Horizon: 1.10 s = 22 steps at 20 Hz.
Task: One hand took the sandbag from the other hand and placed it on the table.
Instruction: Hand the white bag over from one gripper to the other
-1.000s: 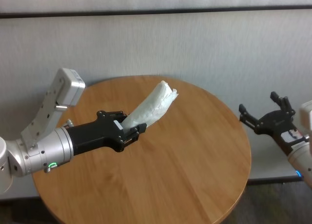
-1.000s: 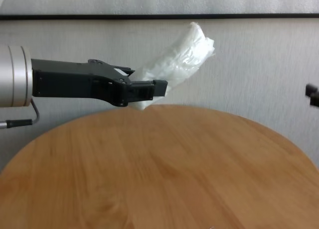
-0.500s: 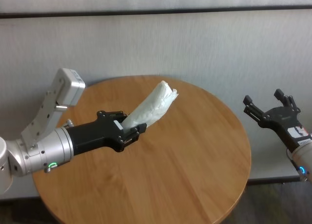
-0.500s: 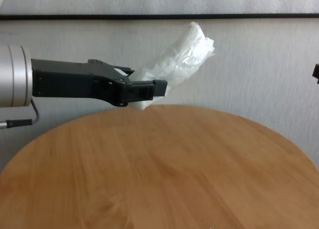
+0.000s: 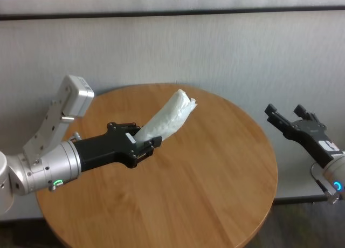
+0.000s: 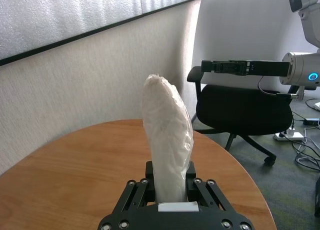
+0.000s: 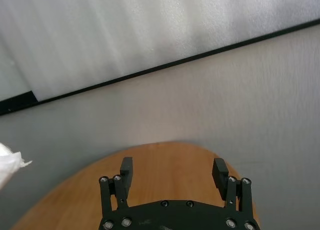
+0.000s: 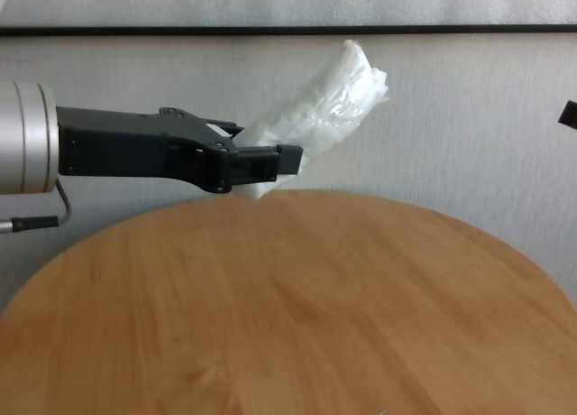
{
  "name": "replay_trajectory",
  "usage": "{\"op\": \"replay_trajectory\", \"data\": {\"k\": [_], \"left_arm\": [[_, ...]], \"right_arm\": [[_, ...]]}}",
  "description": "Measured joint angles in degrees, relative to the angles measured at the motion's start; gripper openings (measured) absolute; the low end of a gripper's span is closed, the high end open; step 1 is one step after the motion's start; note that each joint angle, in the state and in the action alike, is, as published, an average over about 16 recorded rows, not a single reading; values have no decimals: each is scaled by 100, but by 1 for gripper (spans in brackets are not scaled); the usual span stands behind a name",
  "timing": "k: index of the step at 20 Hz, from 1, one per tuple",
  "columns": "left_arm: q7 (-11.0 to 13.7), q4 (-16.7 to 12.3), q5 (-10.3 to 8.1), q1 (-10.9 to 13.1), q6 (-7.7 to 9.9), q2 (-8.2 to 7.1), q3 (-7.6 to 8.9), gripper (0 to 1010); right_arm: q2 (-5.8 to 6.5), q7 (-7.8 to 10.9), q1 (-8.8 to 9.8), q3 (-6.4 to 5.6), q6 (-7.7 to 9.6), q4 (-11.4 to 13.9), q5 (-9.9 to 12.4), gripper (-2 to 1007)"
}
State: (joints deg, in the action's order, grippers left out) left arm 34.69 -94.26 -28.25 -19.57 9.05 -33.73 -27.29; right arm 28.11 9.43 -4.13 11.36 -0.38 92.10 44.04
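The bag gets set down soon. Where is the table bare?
The table shows bare everywhere; most open between the left pincer, shut on the sandbag above it, and the open right pincer beyond the rim.

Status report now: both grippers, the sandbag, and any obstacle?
Left gripper shut on sandbag, held above the table. Right gripper open, empty, off the table's right edge. Nothing between them.

A white crinkly sandbag (image 6: 166,140) stands between the closed black fingers of the left gripper (image 6: 171,184), above a round wooden table (image 6: 75,165). Beyond the table's edge, the right gripper (image 6: 210,66) reaches in sideways in front of a black office chair (image 6: 240,102).
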Motion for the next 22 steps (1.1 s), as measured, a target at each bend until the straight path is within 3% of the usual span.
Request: {"op": "replay_trajectory", "data": {"k": [5,10,15,22], "left_arm": [[0,0,0,0,0,0,0,358],[0,0,0,0,0,0,0,358],[0,0,0,0,0,0,0,358],[0,0,0,0,0,0,0,358]], "right_arm": [[-98,93,99,-160,552,265,663,1002],[-171,120,123,-227,989,485,1213,1002],[-204,118,79,-187,1313,641,1632,1002],[-227,143,-50,-20,1656,756,2065,1002]]}}
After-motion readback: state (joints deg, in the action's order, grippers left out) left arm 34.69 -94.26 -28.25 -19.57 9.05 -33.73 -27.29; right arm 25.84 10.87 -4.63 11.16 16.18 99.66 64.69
